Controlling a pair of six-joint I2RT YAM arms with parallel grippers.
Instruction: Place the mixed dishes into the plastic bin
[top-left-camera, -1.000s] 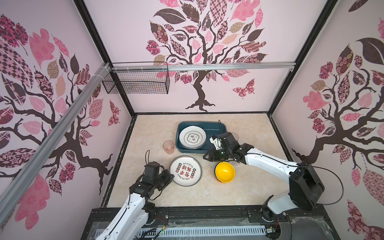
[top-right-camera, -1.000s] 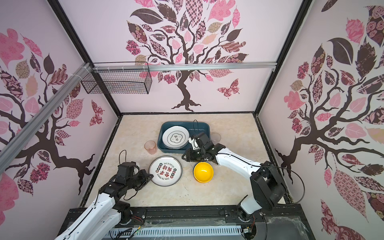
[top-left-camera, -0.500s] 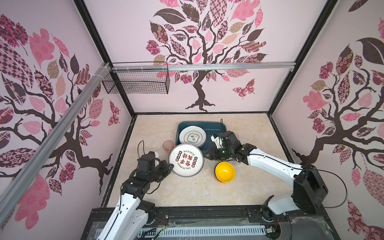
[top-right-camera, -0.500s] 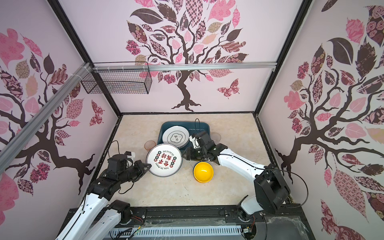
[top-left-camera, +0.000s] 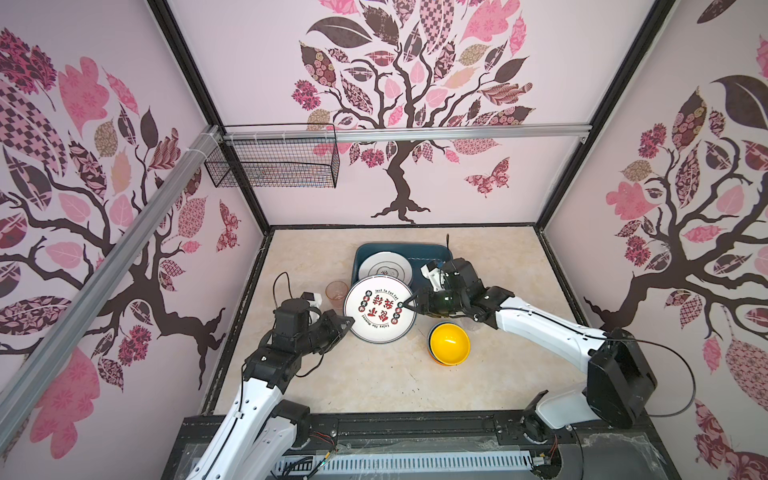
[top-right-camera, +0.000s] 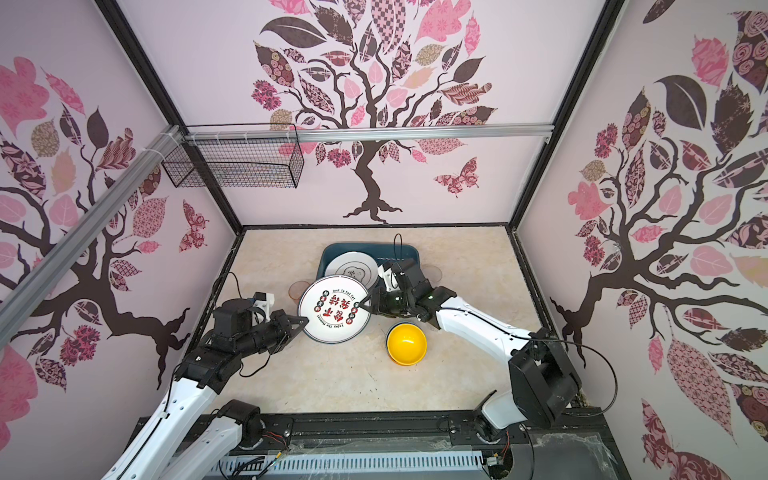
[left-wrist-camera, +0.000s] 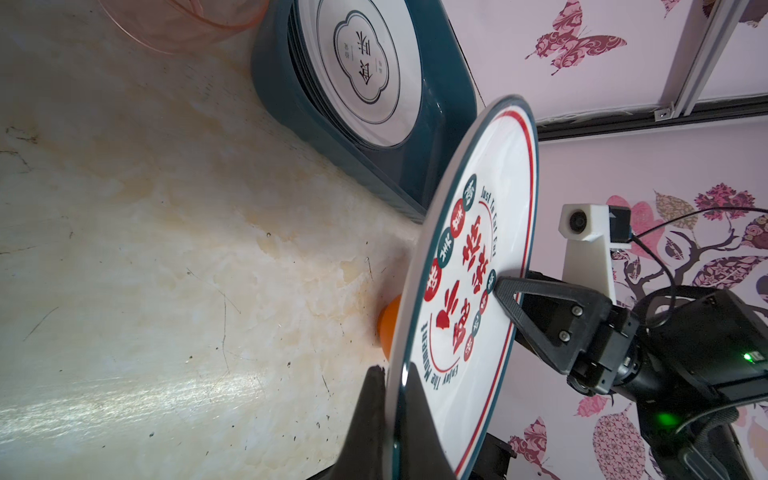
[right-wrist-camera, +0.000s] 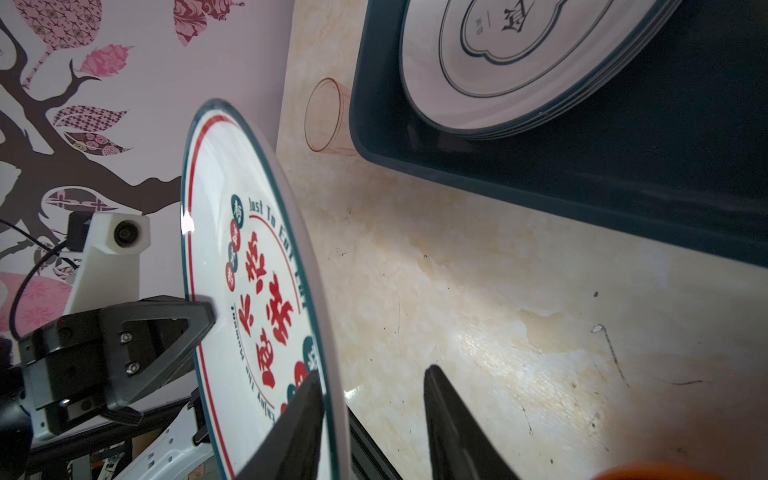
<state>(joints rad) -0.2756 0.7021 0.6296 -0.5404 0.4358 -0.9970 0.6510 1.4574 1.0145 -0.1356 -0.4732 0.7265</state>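
A white plate with red-black characters hangs tilted above the table in front of the dark teal plastic bin. My left gripper is shut on its near-left rim. My right gripper stands open astride the opposite rim, one finger on the printed face and the other apart below. A teal-rimmed plate lies in the bin. A yellow bowl, nested in other bowls, sits on the table right of the held plate.
A pinkish cup stands left of the bin, close behind the held plate. A clear cup stands at the bin's right side. A black wire basket hangs on the back-left rail. Walls enclose the table on three sides.
My left gripper has lifted the plate off the table and carried it toward the bin. My right gripper has come onto the plate's right rim, its jaws narrowing.
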